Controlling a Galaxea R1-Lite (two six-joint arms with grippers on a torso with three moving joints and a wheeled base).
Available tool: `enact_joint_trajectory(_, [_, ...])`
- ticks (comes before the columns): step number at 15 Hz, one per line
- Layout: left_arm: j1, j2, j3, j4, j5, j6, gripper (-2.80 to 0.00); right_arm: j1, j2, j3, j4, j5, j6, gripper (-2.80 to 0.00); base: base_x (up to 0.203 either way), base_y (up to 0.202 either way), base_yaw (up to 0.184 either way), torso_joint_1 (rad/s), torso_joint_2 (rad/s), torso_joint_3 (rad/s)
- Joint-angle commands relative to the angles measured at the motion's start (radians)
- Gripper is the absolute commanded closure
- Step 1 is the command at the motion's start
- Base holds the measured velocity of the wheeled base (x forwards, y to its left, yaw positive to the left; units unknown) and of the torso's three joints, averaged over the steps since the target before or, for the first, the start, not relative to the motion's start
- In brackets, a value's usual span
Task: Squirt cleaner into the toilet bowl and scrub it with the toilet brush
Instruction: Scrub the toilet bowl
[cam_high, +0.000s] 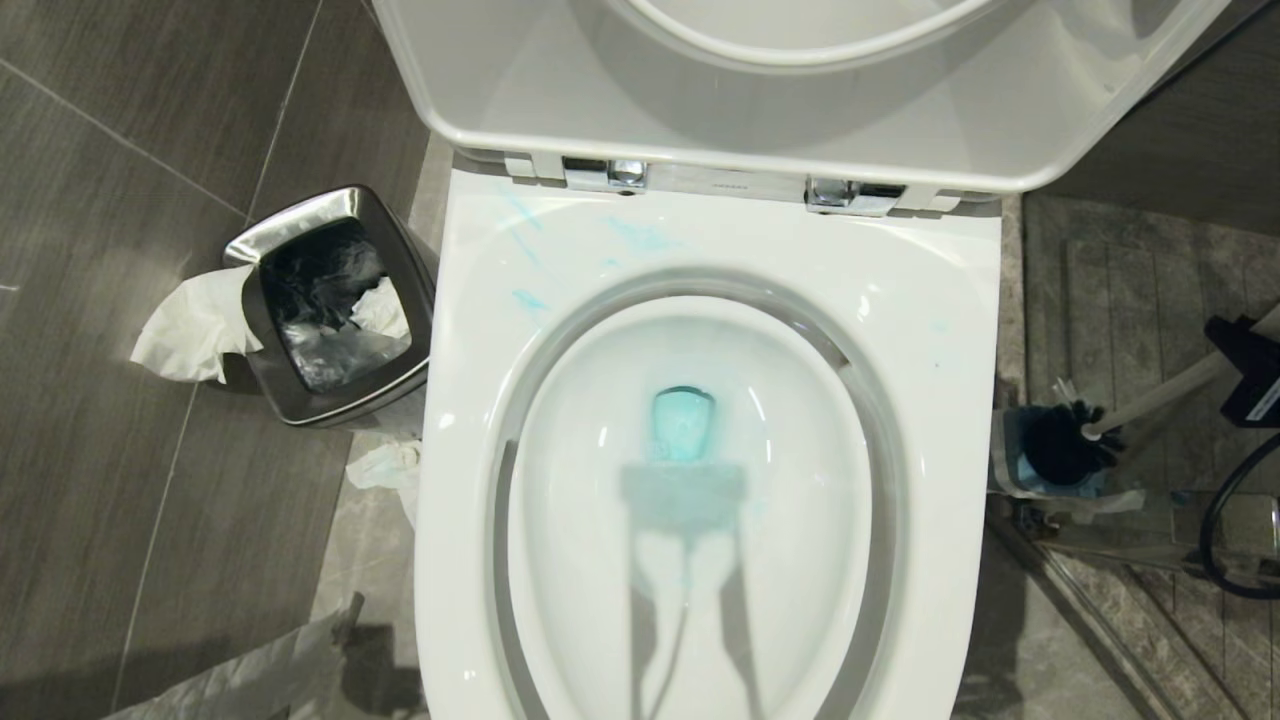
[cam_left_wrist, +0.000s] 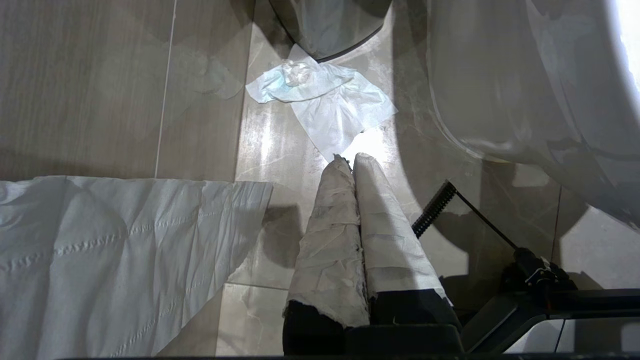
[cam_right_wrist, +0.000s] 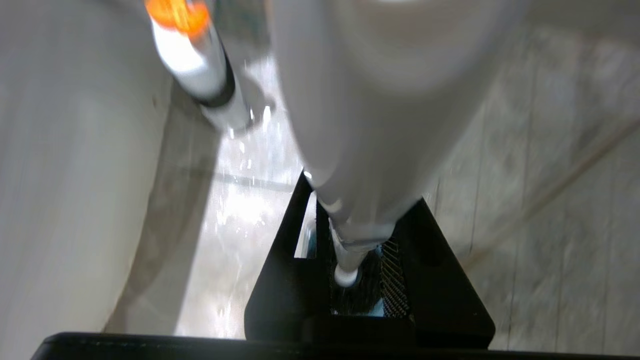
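The white toilet bowl (cam_high: 930, 330) fills the head view, its lid raised. Cleaner shows as teal-tinted water (cam_high: 683, 420) at the bottom and pale teal streaks (cam_high: 640, 237) on the back rim. On the floor to the bowl's right, the toilet brush's black head (cam_high: 1062, 445) sits at the mouth of its blue-grey holder (cam_high: 1030, 475). My right gripper (cam_high: 1235, 370) is shut on the slanting white handle (cam_high: 1160, 395). In the right wrist view the gripper (cam_right_wrist: 360, 200) clasps the handle (cam_right_wrist: 360, 150) above the bristles (cam_right_wrist: 357, 295). My left gripper (cam_left_wrist: 352, 160) hangs shut and empty, low over the floor.
A square steel bin (cam_high: 330, 300) with a dark liner stands left of the bowl, with crumpled tissues (cam_high: 190, 330) beside it and another (cam_high: 385, 465) by the toilet's base. A large tissue sheet (cam_left_wrist: 100, 260) lies on the tiles. A black cable (cam_high: 1220, 520) loops at far right.
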Motion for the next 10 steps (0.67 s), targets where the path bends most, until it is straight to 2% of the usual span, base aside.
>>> enact_joint_trajectory(1, [0.000,0.000,0.003,0.000,0.000,0.000,0.00,0.000,-0.056,-0.019,-0.001,-0.007,-0.002,0.00,0.000,0.000,0.000,0.000,0.00,0.000])
enact_joint_trajectory(7, [0.000,0.000,0.002,0.000,0.000,0.000,0.00,0.024,-0.126,-0.044,0.057,-0.001,-0.007,0.00,0.000,0.000,0.000,0.000,0.00,0.000])
enact_joint_trajectory(10, [0.000,0.000,0.002,0.000,0.000,0.000,0.00,0.025,-0.174,-0.108,0.165,0.001,-0.007,0.00,0.000,0.000,0.000,0.000,0.00,0.000])
